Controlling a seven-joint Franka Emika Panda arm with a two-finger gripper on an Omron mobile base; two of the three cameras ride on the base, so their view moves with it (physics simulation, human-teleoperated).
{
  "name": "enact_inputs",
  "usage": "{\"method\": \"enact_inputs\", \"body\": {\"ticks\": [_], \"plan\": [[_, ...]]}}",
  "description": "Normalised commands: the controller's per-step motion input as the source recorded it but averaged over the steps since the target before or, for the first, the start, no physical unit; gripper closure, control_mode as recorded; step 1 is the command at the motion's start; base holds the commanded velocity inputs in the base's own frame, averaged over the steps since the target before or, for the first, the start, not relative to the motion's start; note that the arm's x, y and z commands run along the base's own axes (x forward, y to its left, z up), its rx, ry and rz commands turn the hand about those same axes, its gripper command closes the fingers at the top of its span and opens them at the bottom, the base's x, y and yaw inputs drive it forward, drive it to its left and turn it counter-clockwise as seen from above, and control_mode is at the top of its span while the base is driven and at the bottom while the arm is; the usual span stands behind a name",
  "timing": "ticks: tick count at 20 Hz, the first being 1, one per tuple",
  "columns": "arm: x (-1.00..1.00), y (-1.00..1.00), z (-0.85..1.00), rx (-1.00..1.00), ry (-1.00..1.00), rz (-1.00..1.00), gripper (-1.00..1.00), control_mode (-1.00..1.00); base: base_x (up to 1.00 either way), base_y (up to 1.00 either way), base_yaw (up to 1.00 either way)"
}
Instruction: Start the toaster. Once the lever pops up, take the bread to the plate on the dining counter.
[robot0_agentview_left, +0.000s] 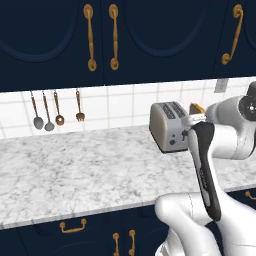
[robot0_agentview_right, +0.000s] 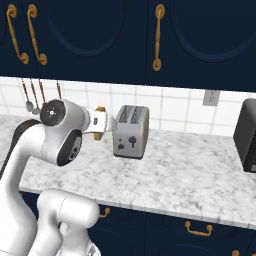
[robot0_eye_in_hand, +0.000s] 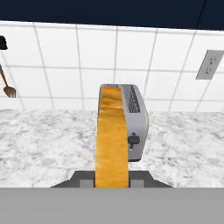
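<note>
My gripper (robot0_eye_in_hand: 113, 181) is shut on the bread (robot0_eye_in_hand: 113, 135), a golden-brown slice seen edge-on that stretches away from the fingertips. In the left base view only a small golden corner of the bread (robot0_agentview_left: 196, 108) (robot0_agentview_right: 100, 109) pokes above the white hand, level with the toaster's top and just to its side. The silver toaster (robot0_agentview_left: 169, 127) (robot0_agentview_right: 131, 131) (robot0_eye_in_hand: 138, 116) stands on the marble counter against the tiled wall. Its dark lever (robot0_eye_in_hand: 133, 140) (robot0_agentview_right: 133, 141) sits on the narrow end face. The plate and the dining counter are out of view.
The marble counter (robot0_agentview_left: 75, 170) over brass-handled navy cabinets spreads left of the toaster. Several utensils (robot0_agentview_left: 48, 112) hang on the tiled wall at the left. A dark appliance (robot0_agentview_right: 247, 135) stands at the right edge. A wall outlet (robot0_agentview_right: 210, 98) is above the counter.
</note>
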Motion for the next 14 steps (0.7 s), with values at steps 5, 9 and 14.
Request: {"method": "enact_inputs", "body": {"ticks": [5,9,14], "plan": [[-1.0,0.38,0.23,0.0,0.02,0.0,1.0,-1.0,0.0,0.0,0.0],[-0.94,0.33,0.3,0.0,0.02,0.0,1.0,-1.0,0.0,0.0,0.0],[-0.61,0.16,0.29,0.0,0.03,0.0,1.0,-1.0,0.0,0.0,0.0]]}}
